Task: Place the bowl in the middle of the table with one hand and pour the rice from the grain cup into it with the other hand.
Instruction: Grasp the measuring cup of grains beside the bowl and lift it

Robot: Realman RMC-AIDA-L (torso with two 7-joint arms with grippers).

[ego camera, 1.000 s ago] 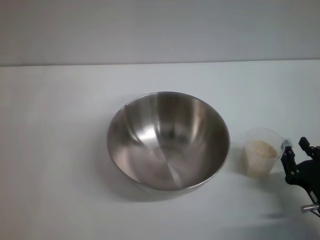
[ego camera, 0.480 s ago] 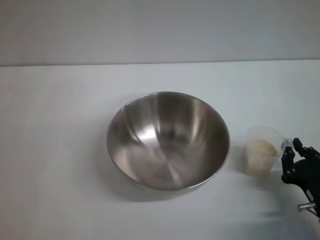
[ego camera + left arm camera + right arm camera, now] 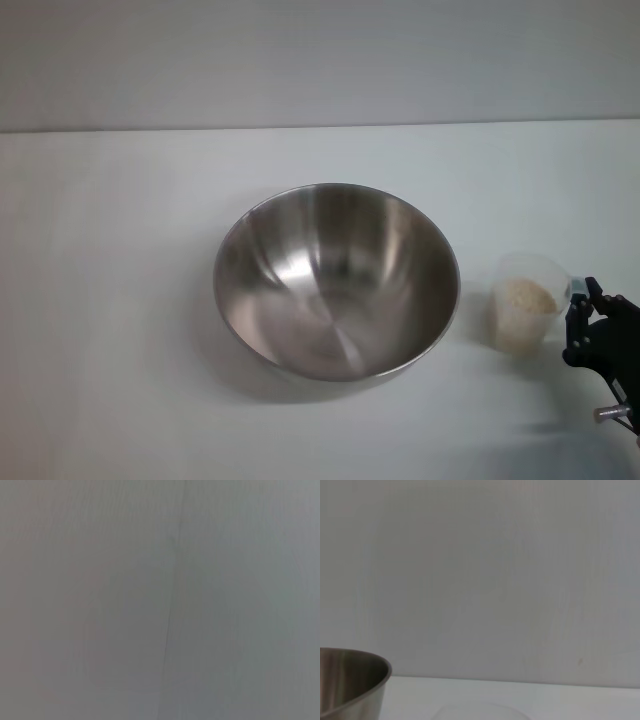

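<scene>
Steel bowl (image 3: pixel 336 281) sits upright near the middle of the white table (image 3: pixel 110 300), its brushed inside bare of grain. I judge the placing step done.

Clear plastic cup (image 3: pixel 524 315) stands upright on the table to the right of the bowl, near it but not touching. Rice (image 3: pixel 527 296) fills it as a pale heap. None has been poured.

My right hand (image 3: pixel 585 300) is at the cup's right side, low over the table at the right edge of the head view. Its black fingers appear to lie around the cup's handle close under the rim. They are closing and nearly shut. The right wrist view shows only the bowl's rim and a faint edge of the cup.

My left hand is not in view.

Step in hand, by my judgement: taking hold of the cup. The next move calls for a firm grip on its handle, a level lift, a carry over the bowl's rim, then a controlled tilt.
</scene>
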